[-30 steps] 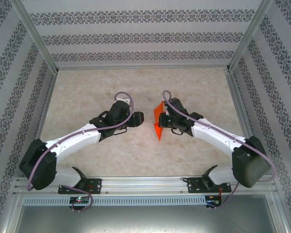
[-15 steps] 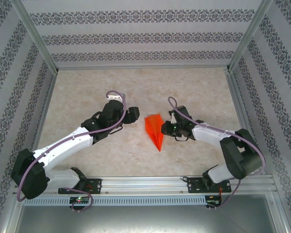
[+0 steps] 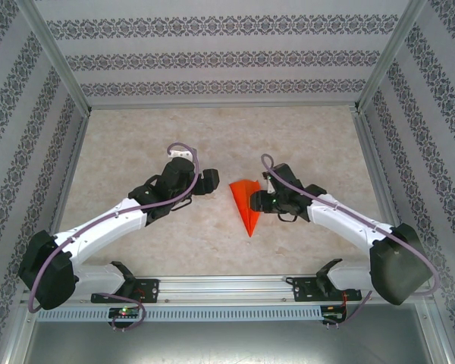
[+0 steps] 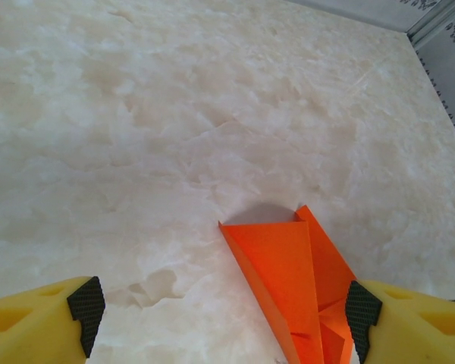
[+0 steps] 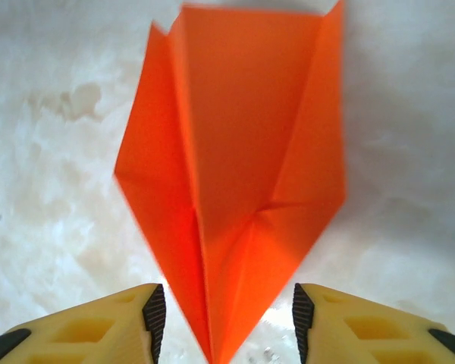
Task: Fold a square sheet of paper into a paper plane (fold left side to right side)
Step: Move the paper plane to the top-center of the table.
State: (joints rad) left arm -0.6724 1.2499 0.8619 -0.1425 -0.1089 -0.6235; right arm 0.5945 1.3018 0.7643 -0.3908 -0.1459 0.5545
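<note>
The left arm (image 3: 110, 221) and the right arm (image 3: 345, 222) are covered with smooth white shells, and rounded black housings (image 3: 49, 265) are placed at the joints. A thin mauve cable (image 3: 180, 147) is led along each arm. Each base is carried by a black bracket (image 3: 125, 274) fixed on a rail (image 3: 227, 288) of bare aluminium. The fingers (image 4: 30, 326) are made of yellow plastic with hollow pockets, and black ribbed pads (image 4: 86, 307) are set on their inner faces.

Marbled beige table (image 3: 136, 144), floral-striped walls (image 3: 227, 57).

Left end effector (image 4: 221, 322) and right end effector (image 5: 227, 322) gape.
</note>
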